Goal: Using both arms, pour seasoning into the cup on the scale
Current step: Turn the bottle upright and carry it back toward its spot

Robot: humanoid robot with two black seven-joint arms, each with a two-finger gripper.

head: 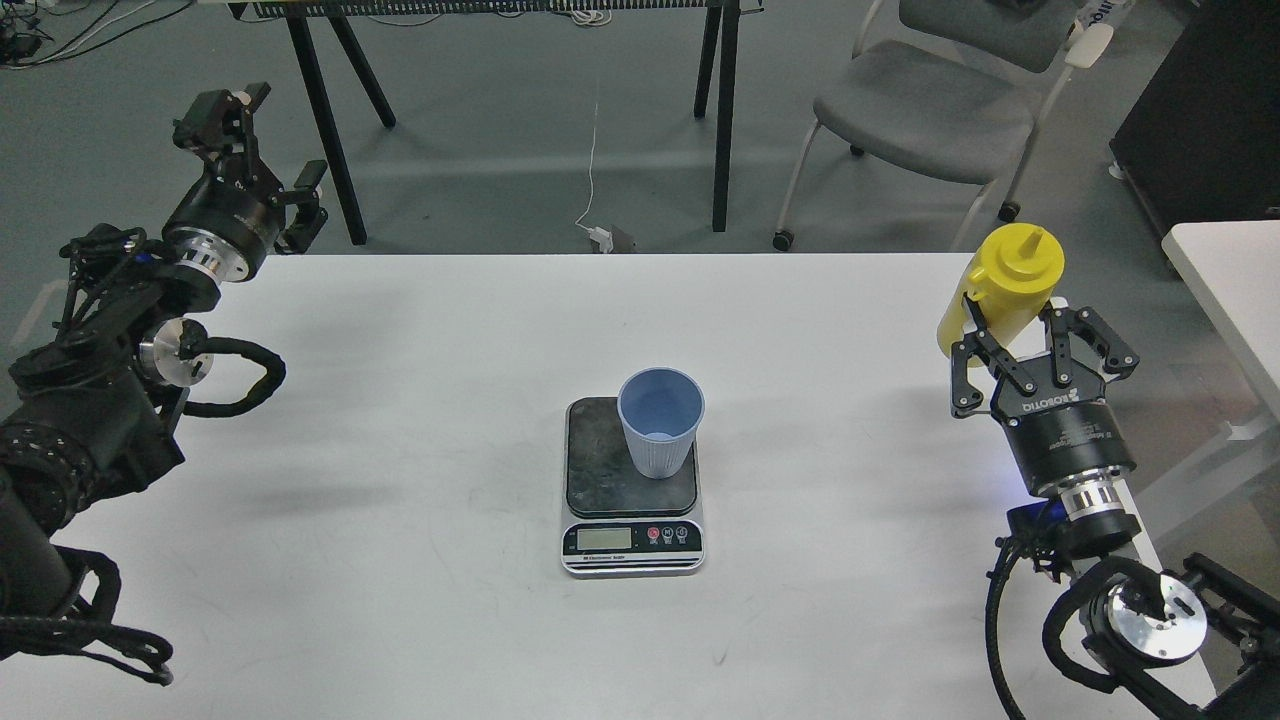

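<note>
The light blue cup (660,420) stands upright on the dark platform of the scale (630,540) at the table's middle. The yellow seasoning bottle (1005,285) is upright with its nozzle up, at the table's right side, far from the cup. My right gripper (1015,320) reaches in about level from the front with a finger against each side of the bottle, shut on it. My left gripper (265,140) is open and empty, raised above the table's far left corner.
The white table (400,500) has its right edge just beside the right arm. A grey chair (920,95) and black stand legs (720,110) stand on the floor behind. A second white table corner (1235,270) is at the far right.
</note>
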